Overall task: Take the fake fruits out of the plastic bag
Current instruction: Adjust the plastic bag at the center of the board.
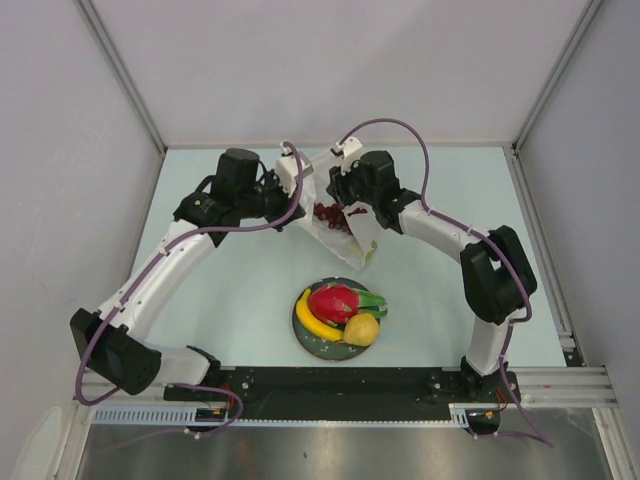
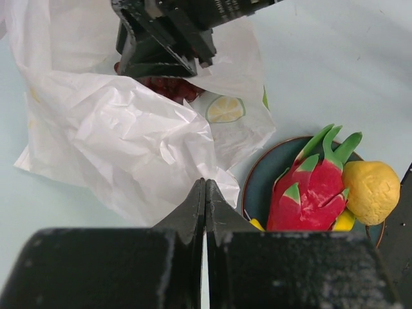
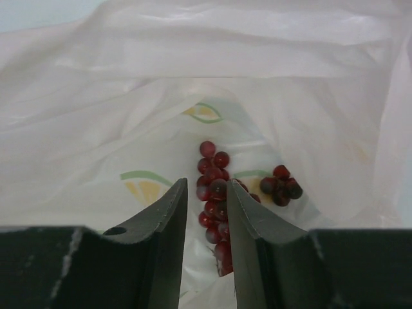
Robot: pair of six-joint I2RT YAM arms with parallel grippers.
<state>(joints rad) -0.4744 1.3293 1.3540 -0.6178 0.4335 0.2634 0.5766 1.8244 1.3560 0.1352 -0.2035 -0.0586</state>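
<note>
The wrinkly translucent plastic bag (image 1: 357,242) lies at mid table, its mouth held up. My left gripper (image 1: 298,198) is shut on the bag's edge (image 2: 129,141), its fingertips (image 2: 201,193) pressed together. My right gripper (image 1: 345,205) reaches into the bag (image 3: 96,129); its jaws stand a little apart, either side of the dark red grape bunch (image 3: 214,167), with no grip showing. The grapes also show in the top view (image 1: 329,214) and the left wrist view (image 2: 170,88). The dragon fruit (image 1: 335,300), banana (image 1: 312,322) and lemon (image 1: 362,330) lie on the plate (image 1: 322,346).
A smaller loose cluster of grapes (image 3: 281,185) lies in the bag, right of the bunch. The round dark plate (image 2: 261,187) sits just in front of the bag, near the arm bases. Grey walls close off the back and both sides.
</note>
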